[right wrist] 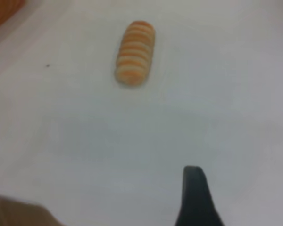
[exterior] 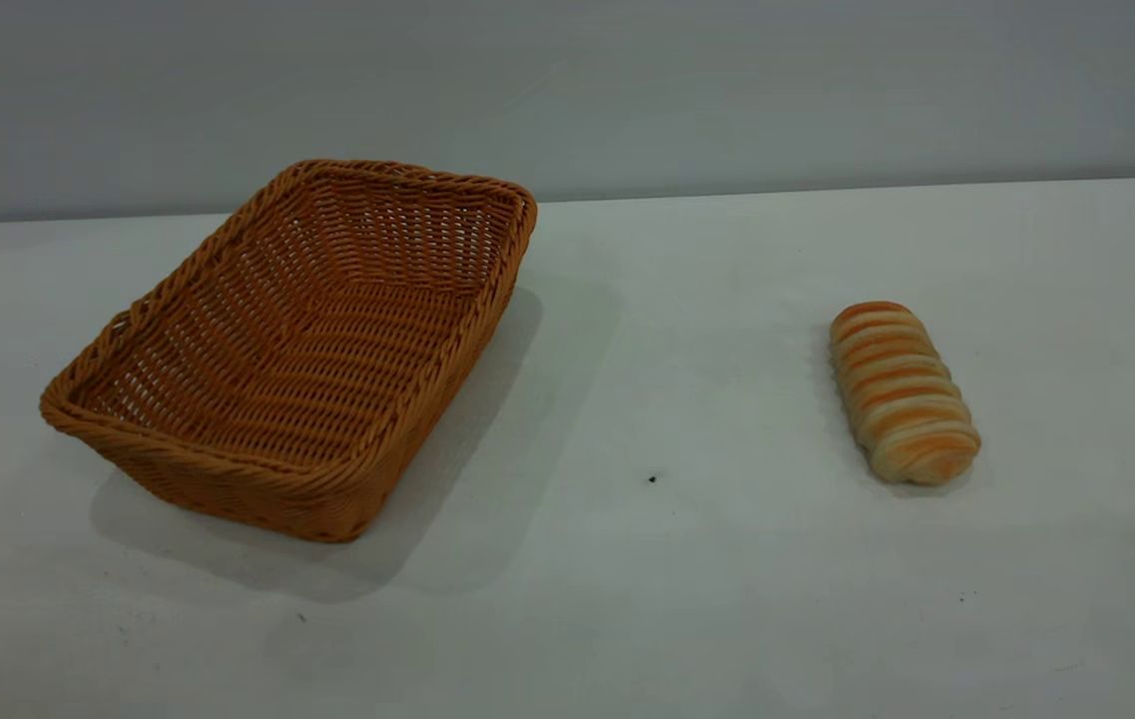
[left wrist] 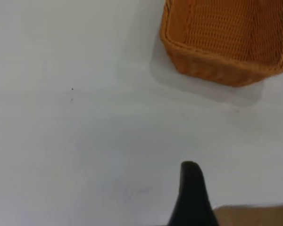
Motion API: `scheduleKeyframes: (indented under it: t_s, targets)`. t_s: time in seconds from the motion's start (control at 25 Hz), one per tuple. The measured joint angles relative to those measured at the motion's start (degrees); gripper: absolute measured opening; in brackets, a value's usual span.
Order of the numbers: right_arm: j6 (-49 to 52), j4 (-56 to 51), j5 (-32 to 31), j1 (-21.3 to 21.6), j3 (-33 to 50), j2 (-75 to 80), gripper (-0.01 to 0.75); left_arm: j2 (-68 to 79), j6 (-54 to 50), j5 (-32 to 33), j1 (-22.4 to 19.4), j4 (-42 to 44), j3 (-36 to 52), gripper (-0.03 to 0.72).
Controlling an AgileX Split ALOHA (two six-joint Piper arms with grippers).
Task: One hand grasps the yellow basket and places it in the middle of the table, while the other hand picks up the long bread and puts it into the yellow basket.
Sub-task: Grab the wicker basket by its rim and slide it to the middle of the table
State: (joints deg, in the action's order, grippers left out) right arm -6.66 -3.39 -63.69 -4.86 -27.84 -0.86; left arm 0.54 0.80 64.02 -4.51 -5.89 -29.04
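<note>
We see both arms held back, off the work. One left gripper finger [left wrist: 191, 188] shows, the wicker basket [left wrist: 217, 66] well ahead, still off-centre on the table [exterior: 687, 579]. Striped bread roll [right wrist: 135, 52] lies well ahead of the right gripper finger [right wrist: 194, 193]. Finger spread: cannot tell.

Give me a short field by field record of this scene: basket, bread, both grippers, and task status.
basket: empty, on table's left side
bread: striped side up, on table at right, apart from basket
left gripper: off the basket, holding nothing
right gripper: off the bread, holding nothing
task status: nothing grasped yet
</note>
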Motion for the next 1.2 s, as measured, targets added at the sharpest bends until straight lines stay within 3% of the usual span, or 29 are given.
scheduleKeyframes:
  t_s: [0.24,0.4,0.68,1.0,1.2]
  targets:
    - [0.11,-0.51,13.81,0.0,-0.75,13.67,0.537,19.49,-5.26,-7.72,0.0,-1.02,-4.9,0.583]
    - [-1.8,-3.75,24.96,0.0,-0.75,26.3,0.537,37.0,-8.12,-14.06,0.0,-6.32,-7.77,0.583]
    - [-15.8,-20.08,40.6,0.0,-0.75,45.94,0.537,65.67,-6.46,-29.36,0.0,-18.82,-9.11,0.583]
    - [-39.29,-46.56,44.0,0.0,-3.25,59.18,0.537,92.71,4.39,-40.47,0.41,-39.67,-11.44,0.583]
    - [-50.07,-57.17,43.81,0.0,-3.45,61.95,0.537,100.57,8.38,-46.45,3.74,-49.84,-13.23,0.583]
